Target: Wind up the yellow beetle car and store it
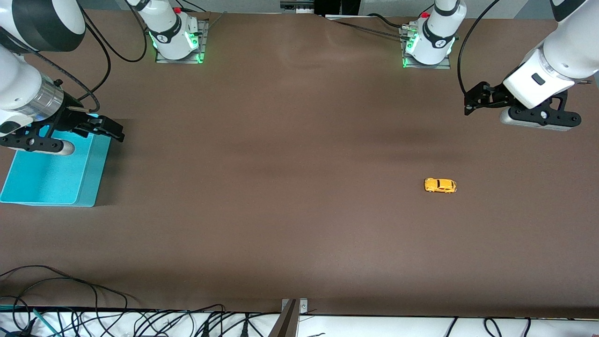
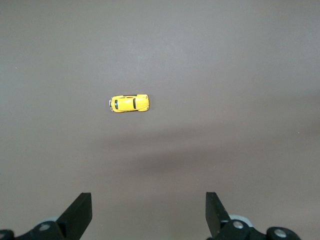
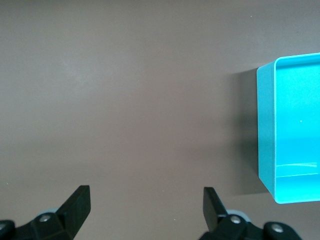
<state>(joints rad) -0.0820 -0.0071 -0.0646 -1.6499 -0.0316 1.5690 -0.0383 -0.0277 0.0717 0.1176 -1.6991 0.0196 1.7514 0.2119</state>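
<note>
The turquoise bin [image 1: 47,180] is sitting at the right arm's end, partly hidden by the right gripper [image 1: 110,131], which is hanging over it, fingers apart. The yellow beetle car [image 1: 440,185] is resting upright on the table [image 1: 281,210]. The left gripper [image 1: 472,100] is hovering, fingers apart, empty. No writing is legible.

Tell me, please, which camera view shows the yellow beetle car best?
The left wrist view: the yellow beetle car sits unobstructed on bare table, seen from above, roof and windows distinct. The front view shows it small. The right wrist view misses it.
</note>
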